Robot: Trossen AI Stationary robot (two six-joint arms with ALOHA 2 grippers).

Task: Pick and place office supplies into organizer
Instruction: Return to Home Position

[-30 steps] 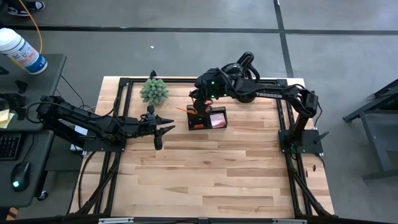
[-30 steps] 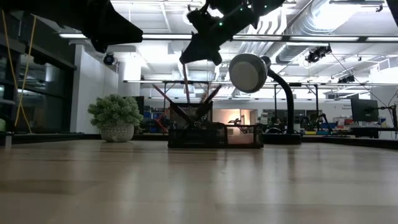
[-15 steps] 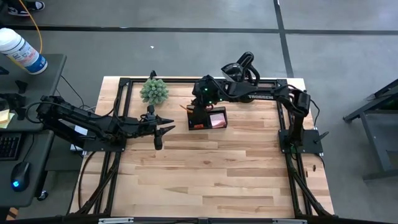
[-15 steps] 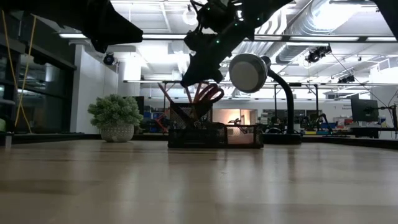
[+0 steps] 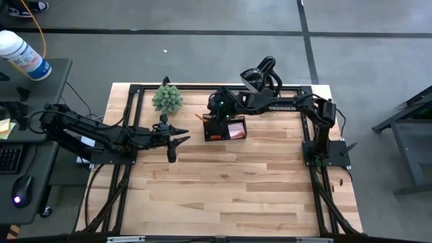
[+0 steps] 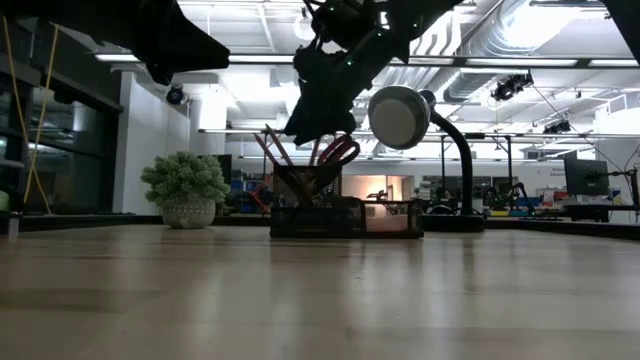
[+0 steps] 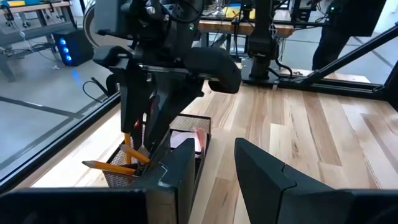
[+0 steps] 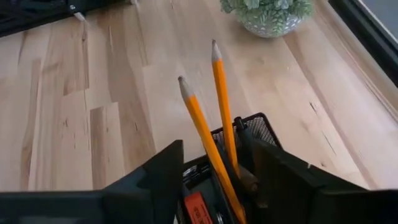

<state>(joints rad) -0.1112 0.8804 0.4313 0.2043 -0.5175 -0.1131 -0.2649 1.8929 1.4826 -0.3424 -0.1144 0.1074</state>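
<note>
Hovering over the pencils (image 8: pixel 224 112) in the organizer (image 5: pixel 225 138), right pincer (image 5: pixel 215 117) gapes; left pincer (image 5: pixel 183 133) waits open.

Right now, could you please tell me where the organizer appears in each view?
High view: the organizer at upper centre, under the right gripper; the left gripper is to its left.
Low view: organizer mid-picture, on the table's far part.
Left wrist view: organizer just ahead of the left gripper.
Right wrist view: organizer close below the right gripper.
Shared landmark: the yellow pencils standing in it.

Green spiky plant (image 5: pixel 167 98) on wooden table (image 5: pixel 223 182), black desk lamp (image 6: pixel 398 117) at far edge, white bottle (image 5: pixel 24 55) off the table
</note>
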